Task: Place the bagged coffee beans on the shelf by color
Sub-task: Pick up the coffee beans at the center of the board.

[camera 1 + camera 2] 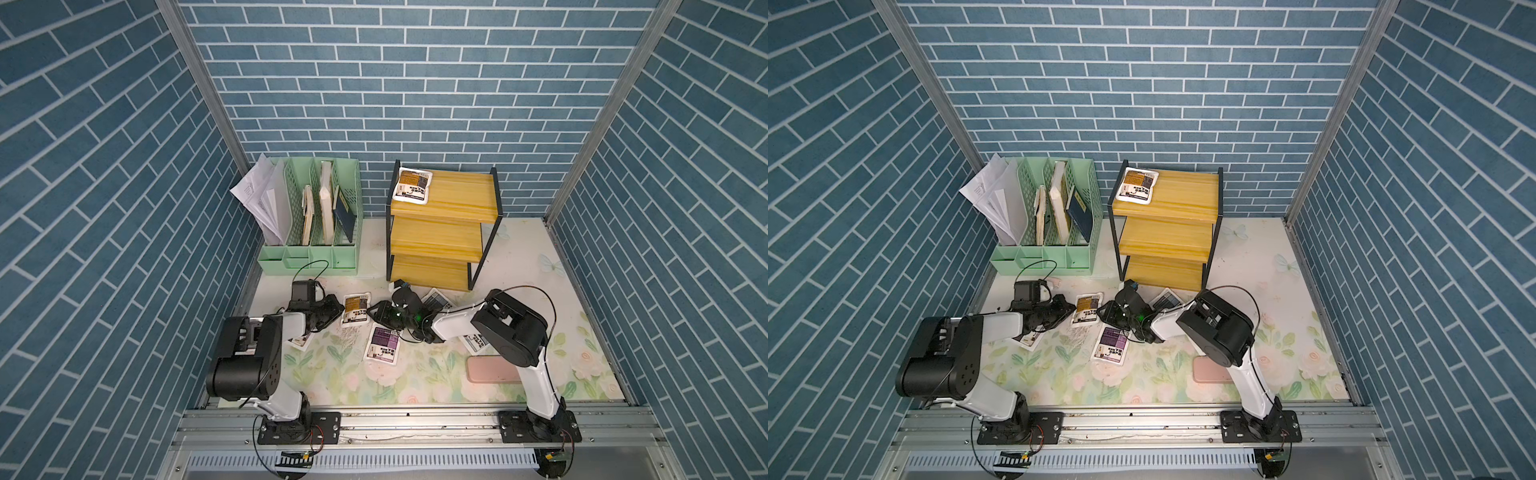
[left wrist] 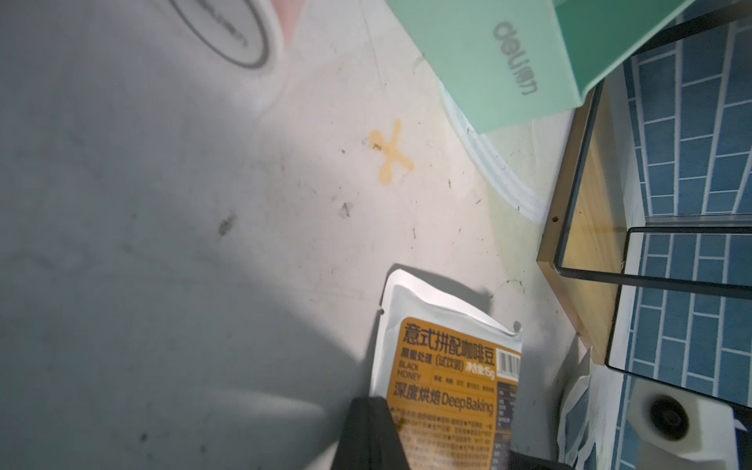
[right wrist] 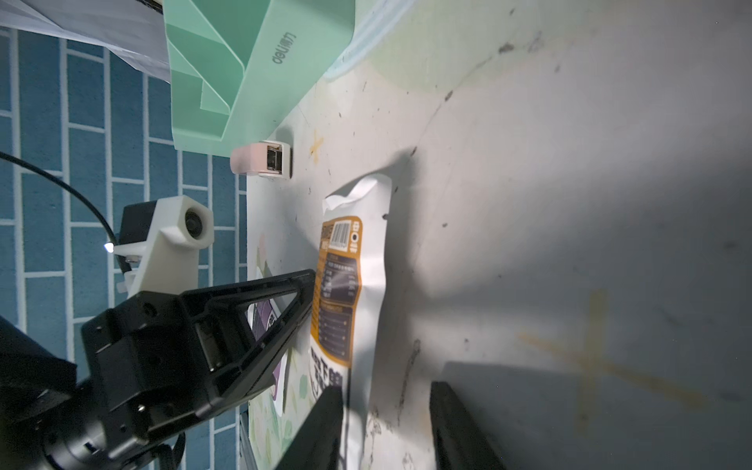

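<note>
Floral tabletop [image 1: 332, 376]: orange-brown pouch [image 1: 356, 309] lies flat, 7 o'clock of shelf [image 1: 440, 245]. Left gripper [image 1: 340, 310]: jaws fully closed, tips touching pouch's 9 o'clock edge. Right gripper [image 1: 372, 312]: jaws partly apart, straddling pouch's 3 o'clock edge.

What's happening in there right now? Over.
Left claw shut on orange pouch edge. Right claw open at its other end. Second orange pouch already on shelf top tier. Nothing blocking.
</note>
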{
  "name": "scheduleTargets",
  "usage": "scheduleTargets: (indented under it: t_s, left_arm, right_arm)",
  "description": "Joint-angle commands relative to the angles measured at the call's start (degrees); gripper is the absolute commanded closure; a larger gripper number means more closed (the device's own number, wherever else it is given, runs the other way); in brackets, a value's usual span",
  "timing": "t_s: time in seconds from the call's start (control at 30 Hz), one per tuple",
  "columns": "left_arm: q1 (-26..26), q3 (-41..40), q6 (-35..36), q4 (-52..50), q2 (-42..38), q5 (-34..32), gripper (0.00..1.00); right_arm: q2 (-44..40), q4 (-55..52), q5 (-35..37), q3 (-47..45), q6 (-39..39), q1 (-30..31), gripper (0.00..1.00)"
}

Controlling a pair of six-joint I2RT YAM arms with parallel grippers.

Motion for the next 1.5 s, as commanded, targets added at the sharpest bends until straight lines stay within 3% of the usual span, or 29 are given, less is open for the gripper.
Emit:
scheduleTargets:
  t_s: [0.0, 0.2, 0.57, 0.8, 0.83, 0.87, 0.97, 1.03, 1.13, 1.23, 1.33, 1.47]
  left_arm:
    - [-0.68, -1.22, 1.04, -2.8, 1.7, -3.07, 1.0]
    - [-0.87, -1.03, 1.26, -3.35, 1.39, -3.3, 1.0]
    - [-1.04, -0.86, 1.35, -3.35, 1.38, -3.07, 1.0]
    - [-1.04, -0.55, 1.11, -4.63, -0.25, -2.58, 1.0]
    - [-1.06, -0.28, 0.78, -5.79, -2.31, -2.48, 0.95]
    - [-1.09, 0.26, 0.65, -7.72, -5.24, -2.6, 0.82]
    - [-1.03, 5.04, 2.5, -18.58, -17.0, -7.28, 0.27]
    - [-0.89, 10.59, 5.28, -27.49, -24.19, -13.64, 0.14]
    - [-0.14, 18.66, 9.39, -37.41, -31.02, -25.06, 0.12]
    - [0.62, 22.93, 11.99, -41.41, -34.26, -31.26, 0.12]
    - [0.76, 24.01, 12.51, -42.03, -35.31, -32.82, 0.12]
    - [0.8, 23.28, 11.92, -41.62, -34.77, -31.38, 0.12]
  right_arm:
    - [0.2, -0.09, -1.78, -0.78, 1.77, -0.94, 0.62]
    - [1.62, 1.99, -3.87, 1.02, 1.89, -1.04, 0.72]
    - [3.95, 4.66, -6.36, 4.1, 2.37, -0.99, 0.73]
    - [1.27, 3.96, -4.04, 2.1, 2.34, -1.05, 0.97]
    - [0.16, 3.33, -3.38, 1.48, 2.21, -1.06, 1.0]
    - [-1.17, 2.52, -2.8, 0.94, 1.84, -1.08, 1.0]
    - [-6.59, -0.8, -1.65, -1.16, -0.02, -1.06, 1.0]
    - [-11.71, -2.61, -2.21, -3.74, -0.83, -1.05, 1.0]
    - [-23.48, -7.01, -4.04, -7.77, -3.23, -0.82, 1.0]
    - [-36.06, -17.62, -3.27, -7.13, -7.42, -0.45, 1.0]
    - [-44.83, -25.33, -4.98, -3.14, -8.6, -2.03, 1.0]
    - [-49.84, -40.37, -6.66, 10.36, -12.97, -7.9, 1.0]
